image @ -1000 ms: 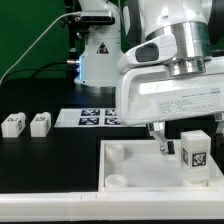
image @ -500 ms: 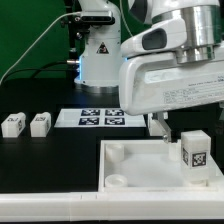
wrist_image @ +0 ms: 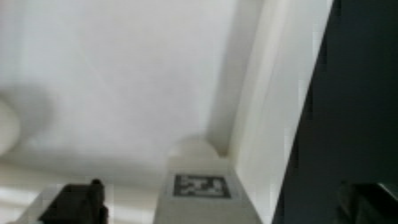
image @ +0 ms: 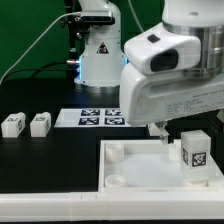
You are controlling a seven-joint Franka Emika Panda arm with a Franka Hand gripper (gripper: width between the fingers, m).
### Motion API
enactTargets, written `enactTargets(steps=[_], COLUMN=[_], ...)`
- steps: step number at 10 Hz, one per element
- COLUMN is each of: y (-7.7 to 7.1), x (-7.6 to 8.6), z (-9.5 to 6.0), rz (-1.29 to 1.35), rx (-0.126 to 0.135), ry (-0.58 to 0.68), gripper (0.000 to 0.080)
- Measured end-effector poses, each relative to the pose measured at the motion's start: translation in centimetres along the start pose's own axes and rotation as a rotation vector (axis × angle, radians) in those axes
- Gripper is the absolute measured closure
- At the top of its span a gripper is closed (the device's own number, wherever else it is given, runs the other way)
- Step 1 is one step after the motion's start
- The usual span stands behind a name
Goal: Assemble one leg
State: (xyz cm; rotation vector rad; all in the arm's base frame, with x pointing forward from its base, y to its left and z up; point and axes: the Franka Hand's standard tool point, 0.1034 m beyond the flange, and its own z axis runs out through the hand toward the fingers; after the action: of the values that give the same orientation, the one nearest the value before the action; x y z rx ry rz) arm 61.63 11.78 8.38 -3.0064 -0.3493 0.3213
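Hovering over the plate [image: 125, 160] beside the upright leg [image: 195, 150], the pincer [wrist_image: 226, 203] gapes wide. It seems poised to straddle that leg, though blur hides contact.

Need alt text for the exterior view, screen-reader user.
The gripper hangs low over a flat white plate, beside a tagged leg standing upright on it. Two loose legs sit apart on the black table at the exterior view's left, near the marker board.

No legible text; only marker tags [image: 197, 153] on the legs and board.
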Motion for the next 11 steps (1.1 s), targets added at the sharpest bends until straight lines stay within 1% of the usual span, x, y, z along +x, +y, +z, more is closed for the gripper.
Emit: enactTargets(steps=[3, 6, 7, 9, 10, 11], y=[0.2, 0.4, 0.4, 0.4, 0.4, 0.4], x=[0.6, 2.2, 2.1, 2.1, 2.1, 2.1], z=[-0.1, -0.6, -0.5, -0.5, -0.5, -0.5], rz=[0.003, 0.000, 0.001, 0.022, 0.040, 0.050], rx=[0.000, -0.009, -0.009, -0.007, -0.007, -0.006], ry=[0.015, 0.103, 0.098, 0.098, 0.099, 0.099], gripper=[0.0151, 0.0151, 0.0151, 0.0428, 0.0428, 0.0508])
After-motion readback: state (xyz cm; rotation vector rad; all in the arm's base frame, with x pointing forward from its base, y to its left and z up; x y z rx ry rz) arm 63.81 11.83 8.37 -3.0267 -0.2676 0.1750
